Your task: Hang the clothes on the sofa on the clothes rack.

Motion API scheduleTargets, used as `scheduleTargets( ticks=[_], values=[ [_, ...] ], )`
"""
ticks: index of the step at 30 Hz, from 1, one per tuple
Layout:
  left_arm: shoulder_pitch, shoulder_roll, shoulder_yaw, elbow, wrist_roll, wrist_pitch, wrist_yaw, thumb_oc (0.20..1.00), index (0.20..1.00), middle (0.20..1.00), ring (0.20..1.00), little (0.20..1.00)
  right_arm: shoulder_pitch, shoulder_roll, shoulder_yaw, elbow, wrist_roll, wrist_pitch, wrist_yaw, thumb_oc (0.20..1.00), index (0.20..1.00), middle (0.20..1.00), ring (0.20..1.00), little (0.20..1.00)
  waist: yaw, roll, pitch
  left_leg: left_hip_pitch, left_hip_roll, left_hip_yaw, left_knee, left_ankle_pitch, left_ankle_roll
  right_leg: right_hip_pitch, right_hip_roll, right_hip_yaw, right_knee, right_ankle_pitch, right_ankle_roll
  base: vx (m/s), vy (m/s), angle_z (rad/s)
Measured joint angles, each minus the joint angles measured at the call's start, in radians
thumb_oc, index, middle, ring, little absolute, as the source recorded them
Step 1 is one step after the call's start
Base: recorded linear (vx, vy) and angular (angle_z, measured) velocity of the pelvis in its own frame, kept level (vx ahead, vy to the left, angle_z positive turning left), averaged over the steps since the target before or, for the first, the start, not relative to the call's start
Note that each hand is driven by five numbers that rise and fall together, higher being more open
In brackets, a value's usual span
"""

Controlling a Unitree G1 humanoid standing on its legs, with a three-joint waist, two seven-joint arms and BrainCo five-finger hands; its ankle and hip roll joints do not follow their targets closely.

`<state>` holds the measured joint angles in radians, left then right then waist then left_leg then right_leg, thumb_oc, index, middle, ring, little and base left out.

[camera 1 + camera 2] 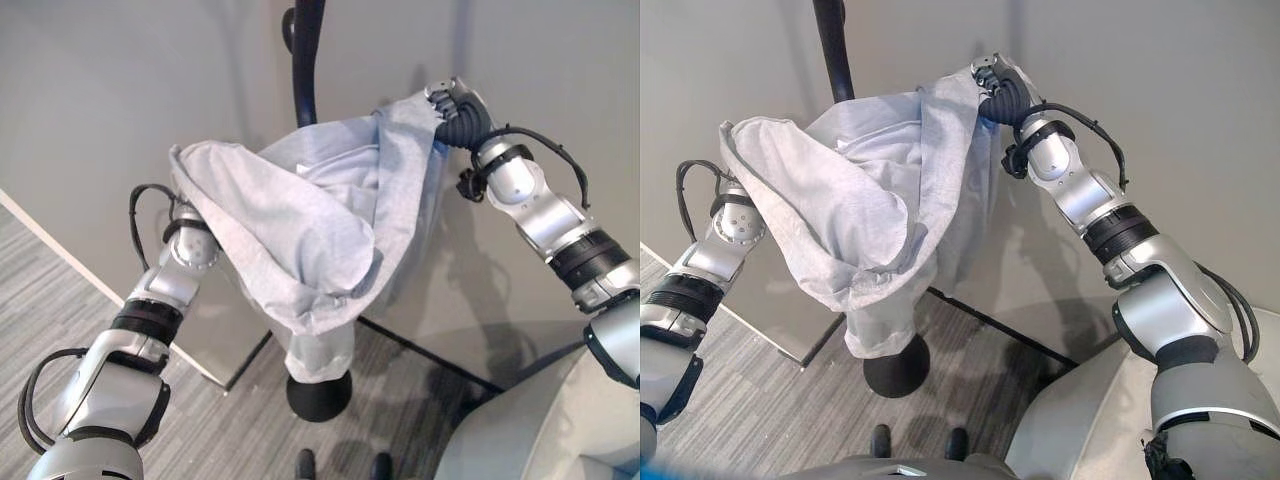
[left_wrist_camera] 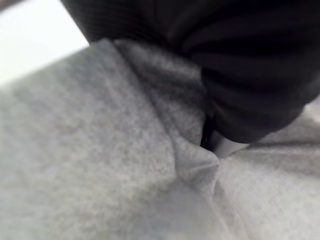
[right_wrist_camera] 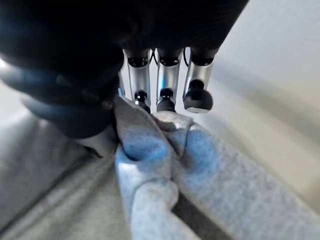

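Observation:
A light grey garment hangs spread between my two raised hands, in front of the dark rack pole. Its lower end droops down to the rack's round black base. My right hand is high at the upper right, its fingers curled and pinching a bunched edge of the garment. My left hand lies under the garment's left side, with cloth draped over it; my left forearm comes up from the lower left to meet it.
A grey wall stands right behind the rack. The pale grey sofa corner is at the lower right. Striped grey carpet covers the floor to the left and around the base.

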<state>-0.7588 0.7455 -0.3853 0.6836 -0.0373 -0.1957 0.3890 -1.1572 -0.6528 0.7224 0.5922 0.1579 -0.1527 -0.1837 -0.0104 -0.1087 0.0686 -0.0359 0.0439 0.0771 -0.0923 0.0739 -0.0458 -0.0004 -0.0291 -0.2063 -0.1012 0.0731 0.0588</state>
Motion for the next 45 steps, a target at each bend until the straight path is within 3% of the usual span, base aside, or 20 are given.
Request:
scheduleTargets(
  ticks=[9, 18, 29, 30, 35, 36, 37, 38, 45],
  values=[
    [0.000, 0.000, -0.003, -0.002, 0.000, 0.000, 0.000, 0.200, 0.200, 0.200, 0.200, 0.200, 0.010, 0.078, 0.033, 0.130, -0.004, 0.015, 0.025, 0.200, 0.200, 0.200, 0.200, 0.200, 0.019, -0.006, 0.005, 0.003, 0.000, -0.004, 0.000, 0.000, 0.000, 0.005, -0.001, -0.005, -0.002, -0.002, 0.002, 0.00, 0.001, 0.00],
    [0.000, -0.001, -0.012, -0.003, 0.000, 0.000, -0.001, 0.200, 0.200, 0.200, 0.200, 0.200, 0.122, 0.133, 0.020, 0.133, -0.043, 0.020, 0.035, 0.200, 0.200, 0.200, 0.200, 0.200, 0.016, -0.002, 0.006, 0.003, -0.001, -0.004, 0.000, 0.000, 0.000, 0.004, -0.001, -0.004, 0.000, -0.002, 0.002, 0.00, 0.000, 0.00],
    [0.008, -0.014, -0.041, -0.002, 0.000, 0.001, -0.013, 0.200, 0.200, 0.200, 0.200, 0.200, 0.235, 0.167, 0.029, 0.156, -0.082, 0.039, 0.041, 0.200, 0.200, 0.200, 0.200, 0.200, 0.011, 0.032, 0.005, 0.002, -0.001, -0.005, 0.000, 0.000, 0.000, 0.002, -0.002, -0.004, 0.000, -0.001, 0.001, 0.00, 0.000, 0.00],
    [0.015, -0.033, -0.069, 0.001, 0.000, 0.001, -0.025, 0.200, 0.200, 0.200, 0.200, 0.200, 0.272, 0.211, -0.037, 0.217, -0.084, 0.029, 0.038, 0.200, 0.200, 0.200, 0.200, 0.200, 0.012, 0.035, -0.002, 0.004, -0.003, -0.004, 0.000, 0.000, 0.000, 0.005, -0.003, -0.004, 0.001, -0.001, 0.001, 0.00, 0.000, 0.00],
    [0.019, -0.086, -0.096, 0.014, 0.001, 0.002, -0.071, 0.200, 0.200, 0.200, 0.200, 0.200, 0.286, 0.239, -0.035, 0.252, -0.119, 0.044, 0.045, 0.200, 0.200, 0.200, 0.200, 0.200, 0.013, 0.040, -0.001, -0.001, -0.003, -0.005, 0.000, -0.001, -0.001, 0.001, -0.004, -0.004, -0.001, 0.000, 0.000, 0.00, 0.000, 0.00],
    [0.020, -0.089, -0.110, 0.027, 0.001, 0.002, -0.084, 0.391, 0.391, 0.391, 0.391, 0.391, 0.286, 0.239, -0.035, 0.253, -0.119, 0.045, 0.045, 0.200, 0.200, 0.200, 0.200, 0.200, 0.012, 0.041, -0.002, -0.001, -0.003, -0.006, 0.000, -0.001, -0.001, 0.000, -0.004, -0.004, -0.002, 0.000, 0.000, 0.00, 0.000, 0.00],
    [0.020, -0.091, -0.123, 0.038, 0.001, 0.002, -0.092, 1.000, 1.000, 1.000, 1.000, 1.000, 0.286, 0.239, -0.035, 0.254, -0.119, 0.044, 0.045, 0.721, 0.721, 0.721, 0.721, 0.721, 0.011, 0.042, -0.002, -0.001, -0.003, -0.006, 0.000, -0.001, -0.001, 0.000, -0.004, -0.003, -0.002, 0.000, 0.000, 0.00, 0.000, 0.00],
    [0.021, -0.102, -0.128, 0.048, 0.001, 0.003, -0.108, 1.000, 1.000, 1.000, 1.000, 1.000, 0.286, 0.239, -0.035, 0.254, -0.119, 0.045, 0.048, 1.000, 1.000, 1.000, 1.000, 1.000, 0.012, 0.043, -0.003, -0.001, -0.003, -0.006, 0.000, -0.001, -0.001, 0.000, -0.004, -0.003, -0.001, 0.000, 0.000, 0.00, 0.000, 0.00],
    [0.054, -0.123, -0.130, 0.100, 0.000, 0.012, -0.162, 1.000, 1.000, 1.000, 1.000, 1.000, 0.292, 0.237, -0.035, 0.263, -0.118, 0.057, 0.063, 1.000, 1.000, 1.000, 1.000, 1.000, 0.012, 0.049, -0.007, -0.014, -0.004, -0.006, 0.000, 0.005, 0.006, -0.013, -0.004, -0.004, 0.001, 0.004, -0.004, 0.00, 0.000, 0.00]
  ],
)
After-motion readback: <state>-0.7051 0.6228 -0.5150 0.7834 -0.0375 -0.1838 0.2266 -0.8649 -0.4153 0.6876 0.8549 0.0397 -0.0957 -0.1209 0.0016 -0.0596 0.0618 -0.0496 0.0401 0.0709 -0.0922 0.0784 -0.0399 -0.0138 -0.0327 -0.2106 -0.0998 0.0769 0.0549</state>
